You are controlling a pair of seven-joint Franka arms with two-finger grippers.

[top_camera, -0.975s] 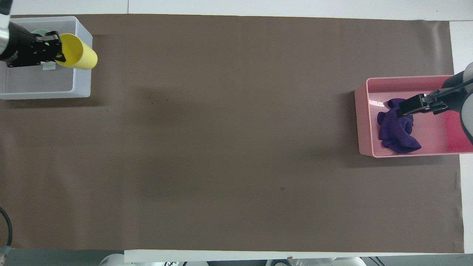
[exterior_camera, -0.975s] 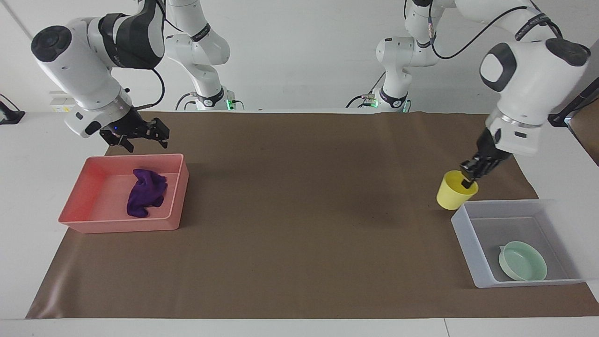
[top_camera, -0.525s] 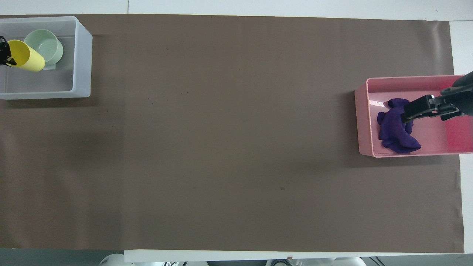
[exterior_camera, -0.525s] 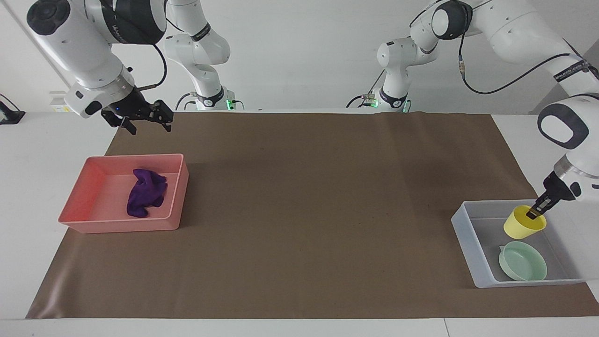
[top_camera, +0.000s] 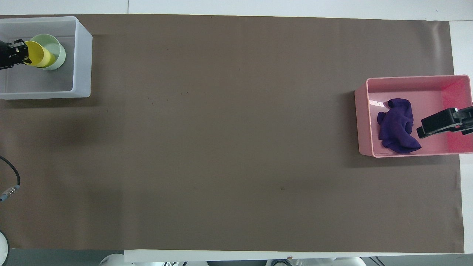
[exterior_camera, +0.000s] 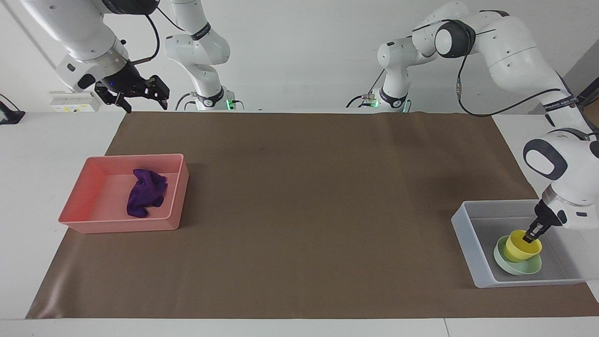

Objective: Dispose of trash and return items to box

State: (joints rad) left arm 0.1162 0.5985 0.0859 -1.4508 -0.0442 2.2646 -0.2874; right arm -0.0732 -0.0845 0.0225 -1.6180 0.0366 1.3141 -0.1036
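The translucent bin (exterior_camera: 461, 224) (top_camera: 83, 55) stands at the left arm's end of the table. The mint-green bowl (exterior_camera: 507, 266) (top_camera: 58, 57) lies in it. The yellow cup (exterior_camera: 520, 246) (top_camera: 37, 59) stands upright in the bowl. My left gripper (exterior_camera: 532, 235) (top_camera: 17, 54) reaches down into the bin and is shut on the cup's rim. The purple rag (exterior_camera: 145, 193) (top_camera: 396, 126) lies crumpled in the pink tray (exterior_camera: 175, 187) (top_camera: 360, 122). My right gripper (exterior_camera: 145, 100) (top_camera: 423, 127) is open and empty, raised high over the tray.
Brown paper (exterior_camera: 304, 196) covers the table between the tray and the bin. White tabletop shows around its edges. A cable (top_camera: 11, 186) hangs from the left arm.
My left gripper carried the yellow cup over the bin's wall and lowered it into the green bowl. My right gripper rose higher and drew back toward the robots, away from the rag.
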